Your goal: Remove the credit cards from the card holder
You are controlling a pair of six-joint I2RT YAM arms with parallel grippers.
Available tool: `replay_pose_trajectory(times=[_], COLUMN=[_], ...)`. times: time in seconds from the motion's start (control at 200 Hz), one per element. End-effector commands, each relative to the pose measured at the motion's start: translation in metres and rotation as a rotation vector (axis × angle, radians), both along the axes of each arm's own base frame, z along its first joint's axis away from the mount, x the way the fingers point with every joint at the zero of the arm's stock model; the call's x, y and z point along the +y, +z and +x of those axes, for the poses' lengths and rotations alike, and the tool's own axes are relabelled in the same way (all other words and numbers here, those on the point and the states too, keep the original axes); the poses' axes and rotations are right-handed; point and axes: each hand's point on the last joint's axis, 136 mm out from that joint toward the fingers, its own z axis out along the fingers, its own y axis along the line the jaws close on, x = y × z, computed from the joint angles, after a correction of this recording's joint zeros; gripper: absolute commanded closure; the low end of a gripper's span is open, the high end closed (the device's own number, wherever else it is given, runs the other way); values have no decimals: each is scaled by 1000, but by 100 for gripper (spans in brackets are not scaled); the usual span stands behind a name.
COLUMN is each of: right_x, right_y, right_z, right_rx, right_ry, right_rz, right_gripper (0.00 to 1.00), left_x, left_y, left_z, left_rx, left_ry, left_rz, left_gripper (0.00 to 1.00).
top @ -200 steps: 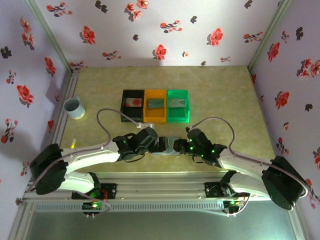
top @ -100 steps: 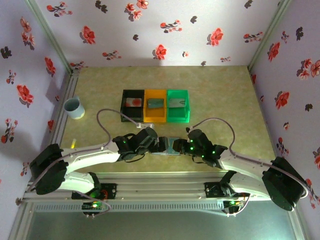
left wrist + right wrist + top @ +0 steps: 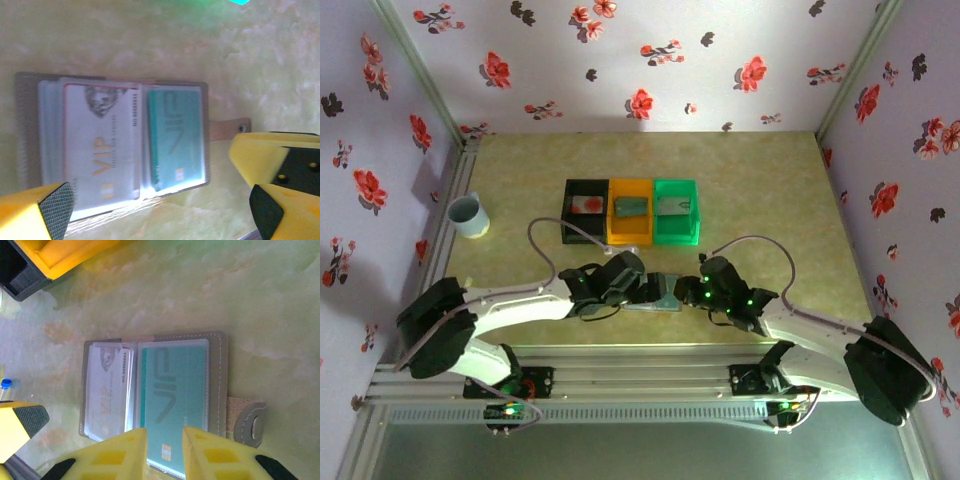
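From above: find holder (image 3: 658, 293) lying open near the front edge of table (image 3: 770, 200), flanked closely by left gripper (image 3: 638, 290) and right gripper (image 3: 682, 292). Farther back, note three bins (image 3: 630, 236) in a row, with cards (image 3: 631, 206) lying inside them. Through the left wrist: see holder (image 3: 27, 130) flat, with a white VIP card (image 3: 100, 145) in one sleeve, a teal card (image 3: 175, 137) in the other, and strap (image 3: 227, 129) sticking out sideways. Read left gripper (image 3: 159, 202) as released, fingers spread wide to either side of holder, with no contact visible. Through the right wrist: see right gripper (image 3: 165, 452) narrowed almost shut over the chip end of teal card (image 3: 172, 390) at holder's edge. Cannot tell whether pinching card, sleeve or nothing yet. Judged as the start of drawing out the teal card. Risks from here:
- Catching sleeve together with card, and so dragging or lifting the whole holder, with left gripper not pinning it.
- Closing on the clear window alone and slipping off.
- Bending the thin card by pulling at an angle.
- Flipping the loose half shut on the way up.
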Motion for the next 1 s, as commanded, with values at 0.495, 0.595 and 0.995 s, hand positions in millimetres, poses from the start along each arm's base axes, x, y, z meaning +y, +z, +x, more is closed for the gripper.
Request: replay_pose_trajectory(times=[0.495,0.595,0.995], right_x=[-6,-4,-2], right_y=[-13,-12,-19], right_z=[1,1,-1], right_rx=[33,28,39], right_ry=[-28,-21,-7], right_rz=[26,33,45], right_gripper=[84,85,88], left_x=[-56,-58,-56], left_y=[-10,-13,-29], left_z=[6,6,4], left_rx=[129,141,171], left_ry=[37,42,57], left_rz=[-235,-245,-223], left_gripper=[20,20,22])
